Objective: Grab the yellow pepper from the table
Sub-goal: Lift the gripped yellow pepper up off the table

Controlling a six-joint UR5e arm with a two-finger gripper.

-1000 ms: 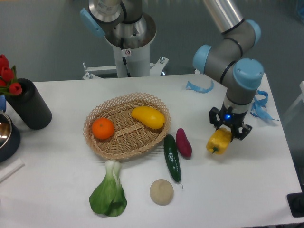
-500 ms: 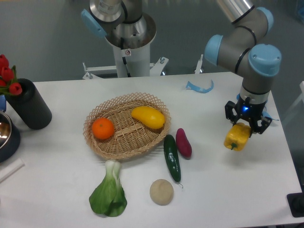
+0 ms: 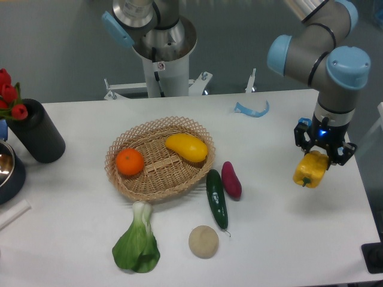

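The grey UR5e arm with pale blue joint caps (image 3: 328, 57) enters from one o'clock and bends straight down at three o'clock. Its black two-finger gripper (image 3: 324, 150) points downward, its fingers clamped on a glossy yellow bell pepper (image 3: 310, 169).

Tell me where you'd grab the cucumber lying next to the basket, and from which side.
Grip the cucumber across its middle, coming straight down from above, probably with one finger toward the basket. It lies flat and long on the table, but the purple sweet potato sits close beside its upper half, so aim slightly lower.
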